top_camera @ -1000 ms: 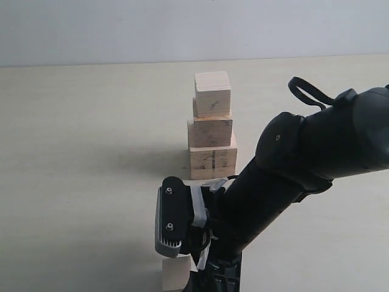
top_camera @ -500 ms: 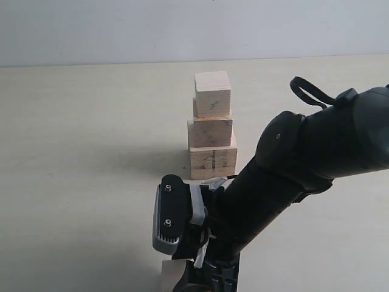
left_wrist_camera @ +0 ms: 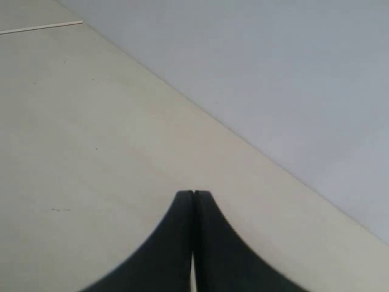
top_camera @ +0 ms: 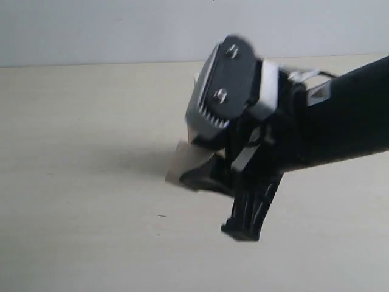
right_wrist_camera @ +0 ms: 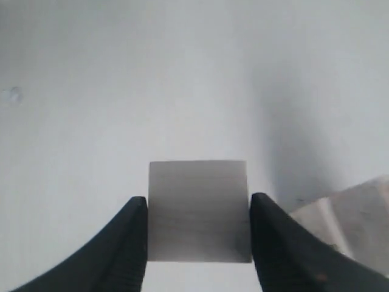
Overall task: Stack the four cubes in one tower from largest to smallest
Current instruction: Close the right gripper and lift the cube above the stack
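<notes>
My right gripper (right_wrist_camera: 199, 205) is shut on a small pale wooden cube (right_wrist_camera: 199, 182), which sits squarely between the two black fingers (right_wrist_camera: 130, 243). In the exterior view that gripper (top_camera: 194, 171) hangs in the air, blurred, with the cube (top_camera: 181, 161) sticking out to its left above the table. The wrist and arm cover the tower in that view. In the right wrist view, stepped pale blocks of the tower (right_wrist_camera: 349, 219) show beside the held cube. In its own wrist view my left gripper (left_wrist_camera: 193, 194) is shut over bare table with nothing in it.
The pale tabletop (top_camera: 79, 182) runs back to a plain light wall (top_camera: 91, 30). The right arm's dark forearm (top_camera: 346, 121) crosses the right half of the exterior view.
The right gripper closed on the small cube at the table's near edge. It has risen with the cube and moved nearer to the camera, and now covers the three-cube stack that was visible before.
</notes>
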`<action>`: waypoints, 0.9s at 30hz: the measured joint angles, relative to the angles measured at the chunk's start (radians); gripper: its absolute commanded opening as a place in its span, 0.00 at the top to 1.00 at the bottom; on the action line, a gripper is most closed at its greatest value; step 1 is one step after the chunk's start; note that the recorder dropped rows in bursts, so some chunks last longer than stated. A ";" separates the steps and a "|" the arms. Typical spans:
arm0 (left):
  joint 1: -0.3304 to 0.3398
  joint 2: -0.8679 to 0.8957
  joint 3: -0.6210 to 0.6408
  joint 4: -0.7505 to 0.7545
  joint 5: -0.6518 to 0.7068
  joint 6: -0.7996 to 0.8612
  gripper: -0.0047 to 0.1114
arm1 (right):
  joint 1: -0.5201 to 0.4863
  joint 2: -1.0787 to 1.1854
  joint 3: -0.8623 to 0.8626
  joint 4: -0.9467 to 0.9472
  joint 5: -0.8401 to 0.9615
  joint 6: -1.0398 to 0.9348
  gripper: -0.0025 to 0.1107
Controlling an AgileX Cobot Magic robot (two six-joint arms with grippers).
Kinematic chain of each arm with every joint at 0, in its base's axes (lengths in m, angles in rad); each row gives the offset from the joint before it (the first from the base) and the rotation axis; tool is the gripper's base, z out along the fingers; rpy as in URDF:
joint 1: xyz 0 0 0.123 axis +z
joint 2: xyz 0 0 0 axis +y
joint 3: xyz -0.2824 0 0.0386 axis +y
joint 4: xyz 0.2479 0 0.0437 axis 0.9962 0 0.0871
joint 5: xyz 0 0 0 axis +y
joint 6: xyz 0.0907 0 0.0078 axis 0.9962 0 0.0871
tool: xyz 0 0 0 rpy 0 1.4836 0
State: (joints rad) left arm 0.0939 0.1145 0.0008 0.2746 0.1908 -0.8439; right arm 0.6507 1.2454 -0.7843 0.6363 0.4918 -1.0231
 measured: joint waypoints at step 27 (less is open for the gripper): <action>0.000 0.000 0.000 0.002 0.000 0.000 0.96 | -0.280 0.489 -0.964 -0.343 0.713 0.707 0.70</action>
State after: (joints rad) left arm 0.0939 0.1145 0.0008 0.2765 0.1908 -0.8439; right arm 0.3708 1.7345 -1.7486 0.2929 1.2051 -0.3164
